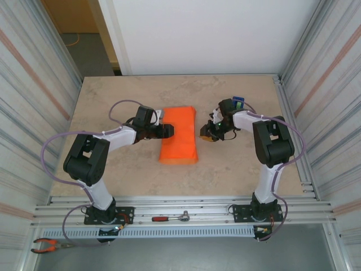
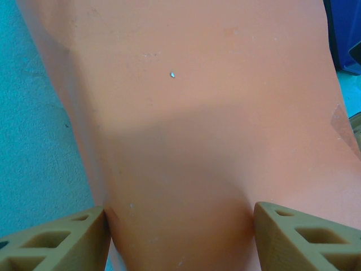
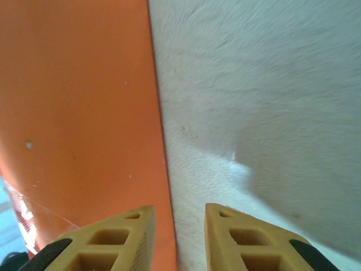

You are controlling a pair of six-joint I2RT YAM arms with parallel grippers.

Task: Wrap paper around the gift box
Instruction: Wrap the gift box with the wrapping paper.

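The orange paper (image 1: 179, 135) lies as a long folded bundle at mid-table, and the gift box is hidden under it. My left gripper (image 1: 168, 131) is at the bundle's left edge. In the left wrist view the paper (image 2: 186, 113) bulges between the two tan fingers (image 2: 56, 243) and touches both, so the left gripper (image 2: 180, 237) is shut on the paper-covered bulk. My right gripper (image 1: 207, 134) hovers just right of the bundle. It is open (image 3: 179, 237), with nothing between its fingers: one finger over the paper's edge (image 3: 79, 101), the other over the bare table.
A blue tape dispenser (image 1: 237, 102) stands behind the right gripper and shows at the corner of the left wrist view (image 2: 344, 34). A ratchet wrench (image 1: 171, 217) lies on the front rail and pliers (image 1: 48, 245) at the bottom left. Corrugated walls close both sides.
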